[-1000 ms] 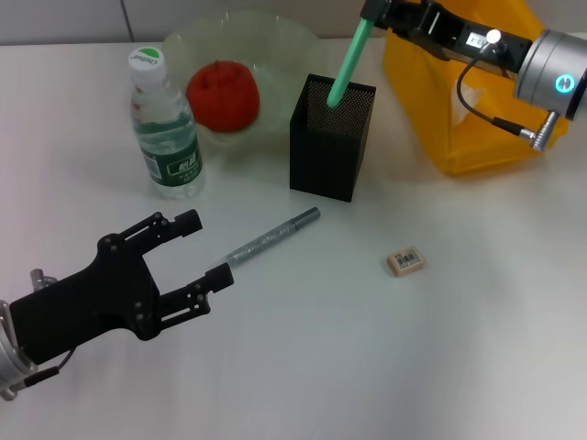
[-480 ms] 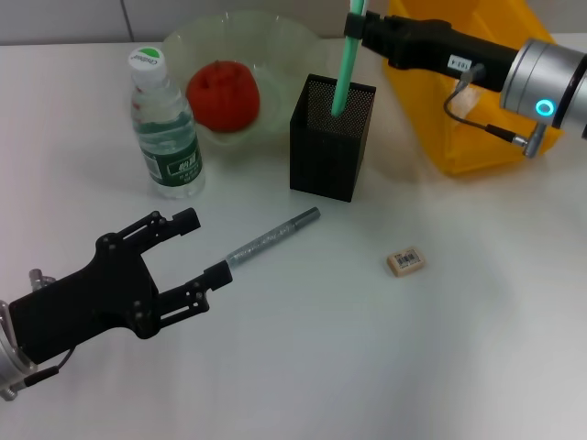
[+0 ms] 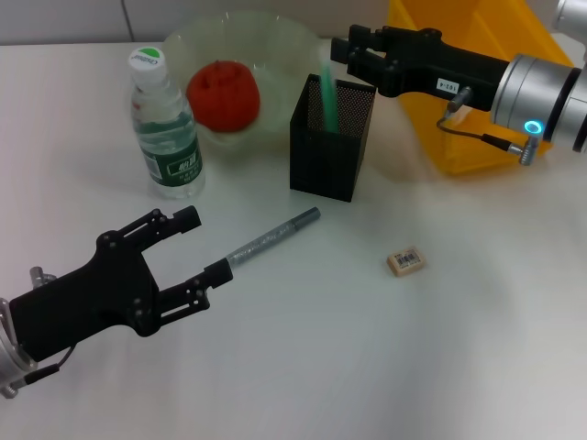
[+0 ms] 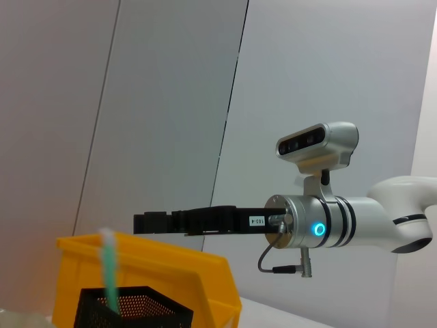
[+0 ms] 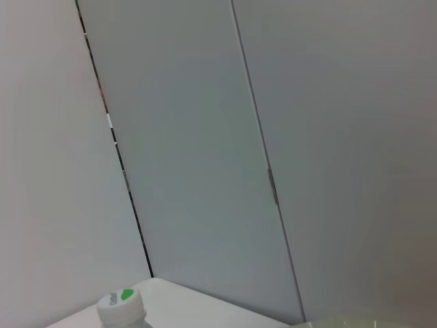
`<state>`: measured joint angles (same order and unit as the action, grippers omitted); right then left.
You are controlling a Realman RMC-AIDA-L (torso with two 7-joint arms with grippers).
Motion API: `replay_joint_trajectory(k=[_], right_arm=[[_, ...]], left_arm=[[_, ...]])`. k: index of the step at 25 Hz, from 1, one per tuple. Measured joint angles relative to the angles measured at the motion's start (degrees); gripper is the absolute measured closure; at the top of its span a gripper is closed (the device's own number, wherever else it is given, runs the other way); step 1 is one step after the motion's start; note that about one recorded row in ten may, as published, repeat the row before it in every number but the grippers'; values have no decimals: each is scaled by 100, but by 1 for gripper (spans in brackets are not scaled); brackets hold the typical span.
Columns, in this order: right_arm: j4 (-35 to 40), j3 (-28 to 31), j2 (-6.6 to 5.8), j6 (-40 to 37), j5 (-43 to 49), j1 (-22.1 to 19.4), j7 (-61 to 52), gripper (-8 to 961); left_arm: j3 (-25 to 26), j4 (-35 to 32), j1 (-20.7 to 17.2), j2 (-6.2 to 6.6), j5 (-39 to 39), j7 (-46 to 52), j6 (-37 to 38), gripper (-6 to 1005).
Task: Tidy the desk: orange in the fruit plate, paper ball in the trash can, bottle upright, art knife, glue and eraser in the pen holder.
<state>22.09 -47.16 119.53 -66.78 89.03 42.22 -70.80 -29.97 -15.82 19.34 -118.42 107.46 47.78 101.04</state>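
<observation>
White and flat, the desk (image 3: 459,367) fills the head view, with pale wall panels (image 4: 171,102) behind it in both wrist views. Largest on it is the yellow trash can (image 3: 459,128), which sits under and behind the right arm's forearm. The right gripper (image 3: 353,53) reaches over the far rim of the pen holder (image 3: 330,151) with its fingers parted and nothing between them; the left wrist view shows the same arm held level above the holder. A green stick (image 3: 327,96) stands inside the pen holder just below those fingertips, apart from them and leaning slightly. The fruit plate (image 3: 275,55) lies beyond the holder, on the side away from the right arm, with the orange (image 3: 222,96) resting in it. The bottle (image 3: 165,128) stands upright just beside the plate, its white cap (image 5: 121,305) also showing in the right wrist view. The left gripper (image 3: 202,247) hovers low over the near part of the desk, its black fingers spread wide and empty. A grey metal tool, apparently the art knife (image 3: 272,236), lies flat just off the left gripper's lower fingertip, its near end so close that contact cannot be judged, its far end pointing toward the pen holder. The eraser (image 3: 405,261) lies alone well out from both grippers, on the near side of the pen holder. The paper ball is in the trash can, mostly hidden by the right arm.
</observation>
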Motion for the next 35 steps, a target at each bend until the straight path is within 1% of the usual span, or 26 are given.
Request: replay_joint_trajectory(k=[1, 7, 14, 17, 18, 19, 22, 23, 24, 26, 27, 28, 29, 32, 33, 34, 35], right_arm=[[0, -2, 0, 4, 7, 1, 5, 675], [21, 29, 0, 5, -2, 0, 16, 446], [47, 33, -7, -178, -334, -81, -19, 317], [157, 64, -33, -551, -367, -205, -201, 262], [432, 36, -55, -944, -356, -354, -453, 244], [432, 36, -55, -944, -356, -354, -453, 238], [1074, -25, -144, -1654, -194, -657, -897, 218], [1498, -36, -230, -2175, 82, -813, -1115, 212], [1498, -36, -230, -2175, 82, -813, -1115, 212], [1912, 2, -313, -2625, 549, -893, -1332, 213], [2105, 30, -350, -2806, 836, -908, -1464, 213], [2504, 55, -397, -3022, 1467, -884, -1726, 213], [2504, 55, -397, -3022, 1467, -884, -1726, 214], [3013, 32, -416, -3289, 2487, -716, -2140, 214], [3258, 25, -418, -3484, 3154, -519, -2390, 215], [3349, 23, -418, -3576, 3457, -409, -2483, 215], [3349, 23, -418, -3576, 3457, -409, -2483, 215]], left_arm=[[0, 0, 2, 3, -2, 6, 8, 213], [0, -2, 11, 10, -7, 18, 15, 214], [-21, 0, -7, 13, -4, 20, -18, 214], [-34, 0, -21, 13, 4, 21, -16, 214], [-37, 0, -24, 13, 8, 21, -17, 214], [-43, 0, -25, 12, 13, 22, -17, 214], [-48, -1, -27, 12, 35, 23, -22, 214], [-56, -10, -27, 16, 43, 24, -23, 214], [-63, -16, -27, 20, 48, 25, -23, 214], [-67, -35, -26, 25, 66, 28, -18, 214], [-73, -42, -21, 29, 91, 30, -10, 214], [-85, -47, -13, 31, 109, 32, -4, 215], [-85, -47, -13, 31, 109, 32, -4, 215], [-184, -64, 28, 55, 150, 73, -6, 215], [-197, -73, 37, 59, 153, 95, -14, 215], [-203, -98, 42, 64, 158, 131, -29, 215], [-203, -98, 42, 64, 158, 131, -29, 215]])
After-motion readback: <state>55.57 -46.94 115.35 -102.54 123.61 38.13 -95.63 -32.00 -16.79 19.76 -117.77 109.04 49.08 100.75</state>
